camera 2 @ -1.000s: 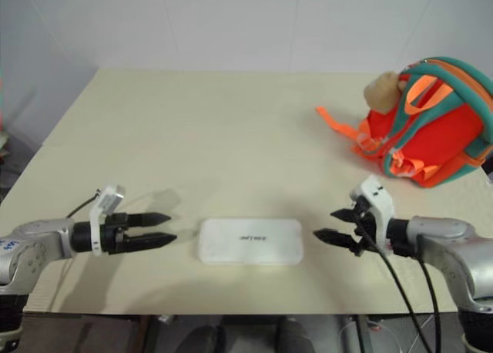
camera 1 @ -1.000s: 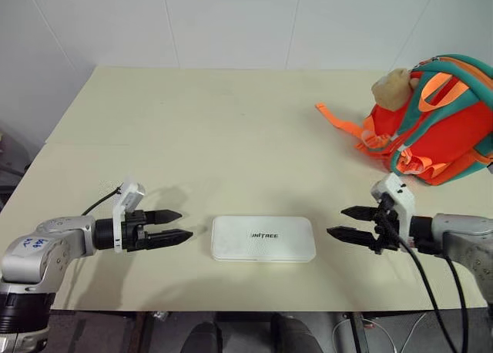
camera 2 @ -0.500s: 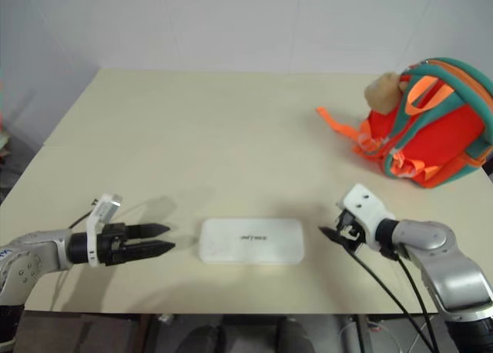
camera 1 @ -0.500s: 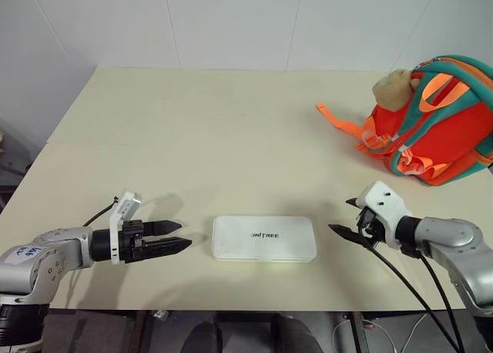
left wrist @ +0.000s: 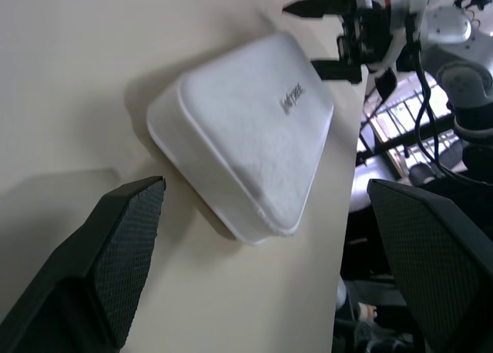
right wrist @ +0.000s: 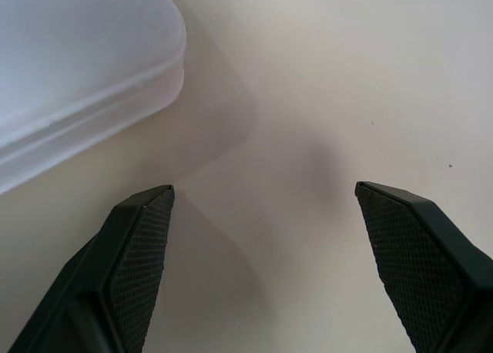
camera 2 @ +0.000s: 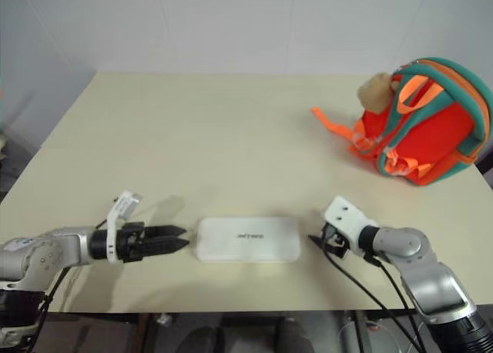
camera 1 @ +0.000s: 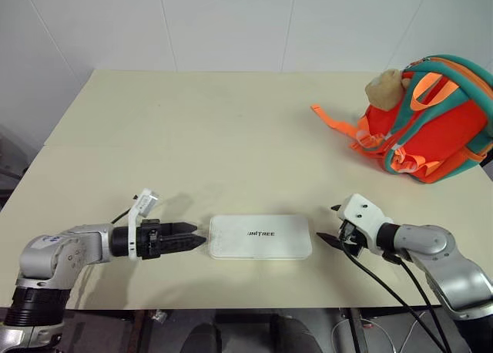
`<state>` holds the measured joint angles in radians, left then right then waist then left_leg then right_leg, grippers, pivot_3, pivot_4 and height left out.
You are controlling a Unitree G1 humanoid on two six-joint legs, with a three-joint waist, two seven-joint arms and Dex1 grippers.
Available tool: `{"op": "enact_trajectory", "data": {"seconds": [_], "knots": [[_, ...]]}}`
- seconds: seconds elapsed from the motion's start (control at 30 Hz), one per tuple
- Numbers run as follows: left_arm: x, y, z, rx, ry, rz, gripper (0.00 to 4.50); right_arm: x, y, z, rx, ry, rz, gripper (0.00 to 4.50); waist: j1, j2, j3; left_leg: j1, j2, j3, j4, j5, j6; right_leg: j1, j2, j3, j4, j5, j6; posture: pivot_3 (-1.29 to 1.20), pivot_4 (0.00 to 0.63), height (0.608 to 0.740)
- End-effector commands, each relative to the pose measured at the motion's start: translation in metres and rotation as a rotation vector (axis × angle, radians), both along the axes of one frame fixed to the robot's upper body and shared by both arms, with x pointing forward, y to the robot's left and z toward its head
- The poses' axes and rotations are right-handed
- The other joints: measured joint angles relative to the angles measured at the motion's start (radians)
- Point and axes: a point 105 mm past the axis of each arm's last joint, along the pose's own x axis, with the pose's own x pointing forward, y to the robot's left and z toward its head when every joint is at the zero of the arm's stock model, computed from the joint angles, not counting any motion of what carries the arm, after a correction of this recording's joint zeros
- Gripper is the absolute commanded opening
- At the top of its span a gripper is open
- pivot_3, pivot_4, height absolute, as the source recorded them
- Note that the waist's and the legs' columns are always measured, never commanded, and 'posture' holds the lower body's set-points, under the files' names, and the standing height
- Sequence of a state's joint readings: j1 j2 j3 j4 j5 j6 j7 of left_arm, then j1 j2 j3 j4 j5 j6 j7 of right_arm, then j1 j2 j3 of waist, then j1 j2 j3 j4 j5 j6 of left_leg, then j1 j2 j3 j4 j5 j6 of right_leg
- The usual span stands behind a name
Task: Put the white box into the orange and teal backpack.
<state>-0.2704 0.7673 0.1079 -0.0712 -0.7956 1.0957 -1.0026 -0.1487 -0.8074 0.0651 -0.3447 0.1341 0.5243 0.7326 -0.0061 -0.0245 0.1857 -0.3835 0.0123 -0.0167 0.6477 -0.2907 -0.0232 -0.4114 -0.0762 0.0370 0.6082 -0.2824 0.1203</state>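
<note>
Lying flat near the front edge of the table [camera 1: 231,129], the white box [camera 1: 261,237] sits between both grippers, lettering up; only one corner of it shows in the right wrist view, cut off at the frame edge. Orange and teal backpack [camera 1: 431,122] stands at the far right of the table, well apart from the box, its right side cropped in the left eye view; whether its opening is unzipped can't be made out. Tan plush toy [camera 1: 384,87] sits on its top left. Left gripper [camera 1: 190,237] fingers spread, tips just beside the box's left end, not clearly touching. Right gripper [camera 1: 330,224] fingers spread too, largely hidden behind its white wrist housing, tips near the box's right end with a gap. Compared with a second ago: both grippers are lower and closer in toward the box ends, both wrists rolled; box and backpack unmoved.
</note>
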Motion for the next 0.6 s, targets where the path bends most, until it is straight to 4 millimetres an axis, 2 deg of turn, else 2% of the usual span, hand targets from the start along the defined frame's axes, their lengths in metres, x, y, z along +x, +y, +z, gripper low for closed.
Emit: {"op": "enact_trajectory", "data": {"seconds": [0.03,0.33,0.6], "knots": [[0.003,-0.002,0.003,0.012,0.006,-0.022,4.48,0.001,0.005,-0.001,0.003,-0.013,0.012,4.50,0.000,0.000,0.000,0.000,0.000,0.000,0.000,0.000,0.000,0.000,0.000,0.000,0.000,0.000,0.000,0.00,0.150,0.740],[0.017,-0.017,0.003,-0.024,0.015,-0.056,4.48,0.002,0.014,-0.003,0.014,-0.022,0.035,4.50,0.001,-0.001,-0.001,0.000,0.000,0.000,0.001,0.000,0.000,0.000,0.000,0.000,0.001,0.000,0.000,0.00,0.150,0.740],[0.013,-0.035,0.002,-0.050,0.035,-0.127,4.48,0.003,0.032,-0.006,0.032,-0.032,0.075,4.50,0.000,-0.002,-0.001,0.001,0.000,0.001,0.001,0.000,0.000,0.000,0.001,0.000,0.003,0.000,0.000,0.00,0.150,0.740]]}}
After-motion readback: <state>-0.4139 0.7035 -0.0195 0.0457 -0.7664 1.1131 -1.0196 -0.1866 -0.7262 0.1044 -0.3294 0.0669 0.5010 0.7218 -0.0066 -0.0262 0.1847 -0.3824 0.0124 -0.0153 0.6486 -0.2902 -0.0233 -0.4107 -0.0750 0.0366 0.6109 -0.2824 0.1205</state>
